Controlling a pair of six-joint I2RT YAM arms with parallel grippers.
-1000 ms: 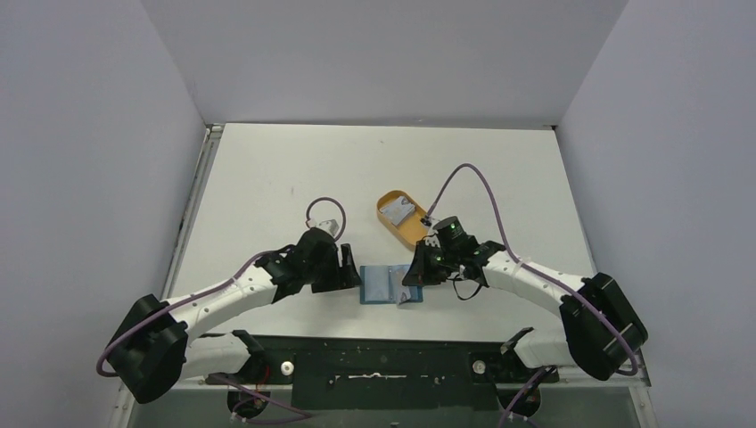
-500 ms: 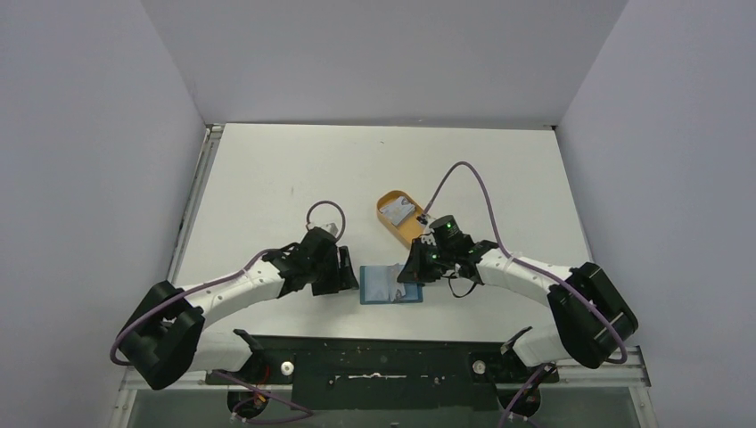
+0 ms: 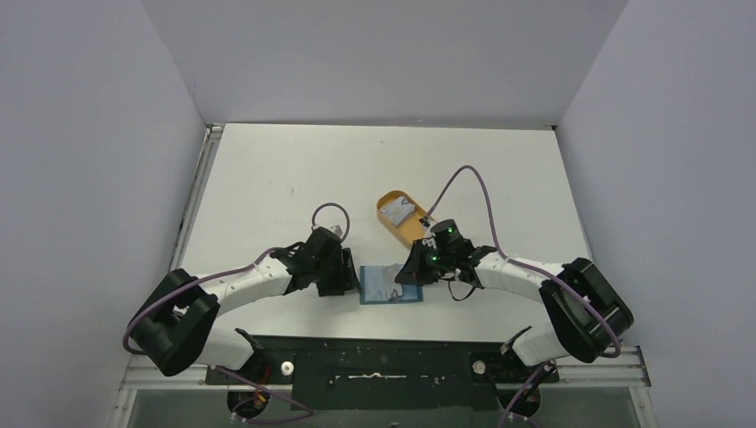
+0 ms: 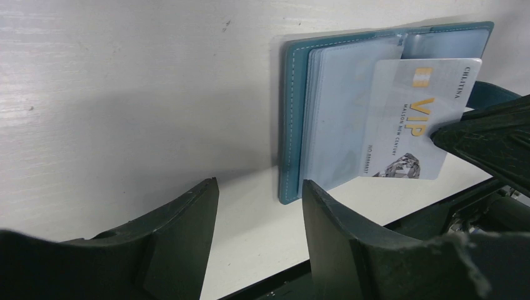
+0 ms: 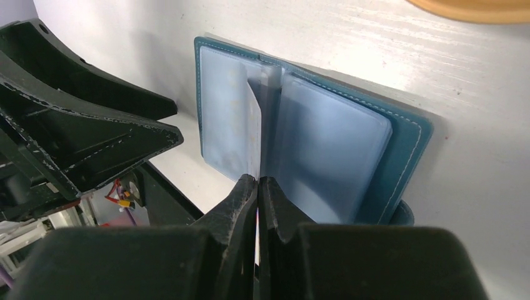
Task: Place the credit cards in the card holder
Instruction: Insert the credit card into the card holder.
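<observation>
Card holder [image 3: 390, 285] lies open flat by the counter's [image 3: 285, 178] near edge, about mid-width, clear pockets up. Right gripper [image 5: 257, 187] is clamped on one credit card [image 4: 412, 119] — the card is held up on edge over the holder's centre fold, leading edge among the pocket leaves. Print reads gold "VIP" and "MAISON NEW CENTURY"; the number line is too small to trust. Left gripper [image 4: 259, 187] has jaws spread, nothing between them, tips just beside the holder's left edge. Orange tray [image 3: 403, 237] sits nearby toward the far edge — a second credit card [image 3: 401, 212] inside.

Two credit cards [image 4: 409, 119], one card holder [image 4: 325, 112], one tray [image 3: 406, 234].
</observation>
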